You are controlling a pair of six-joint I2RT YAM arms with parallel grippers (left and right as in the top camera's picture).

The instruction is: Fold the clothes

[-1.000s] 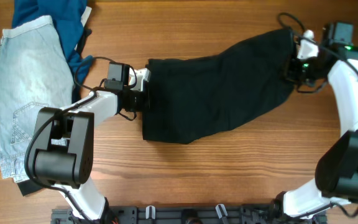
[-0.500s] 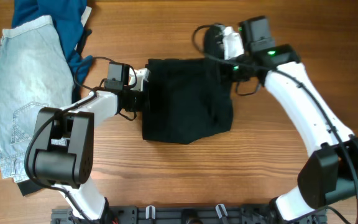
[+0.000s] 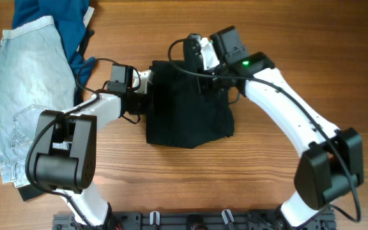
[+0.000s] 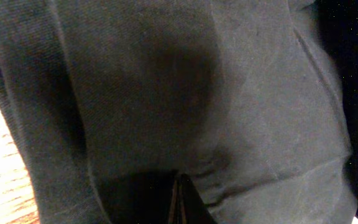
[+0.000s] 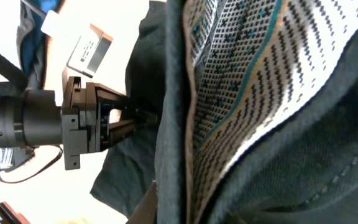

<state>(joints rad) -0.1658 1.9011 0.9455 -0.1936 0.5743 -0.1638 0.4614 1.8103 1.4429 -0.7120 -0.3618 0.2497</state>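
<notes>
A: How many arms are working here?
B: Two are reaching over one wooden table [image 3: 267, 179]: a left arm [image 3: 101, 105] and a right arm [image 3: 286, 108].
A: And how many clothes are lying on it?
B: Three are showing: one black garment [image 3: 190, 112], one pair of pale jeans [image 3: 24, 96], one blue garment [image 3: 50, 13].

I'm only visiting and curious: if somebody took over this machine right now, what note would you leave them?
Grippers: the left gripper is shut on the black garment at its left edge. The right gripper is shut on the other end, held above the garment's top.
Done: the garment looks doubled over once.
Left: release, flatten, probably fold again. The pale jeans lie folded on the blue clothing at the left of the table.
</notes>
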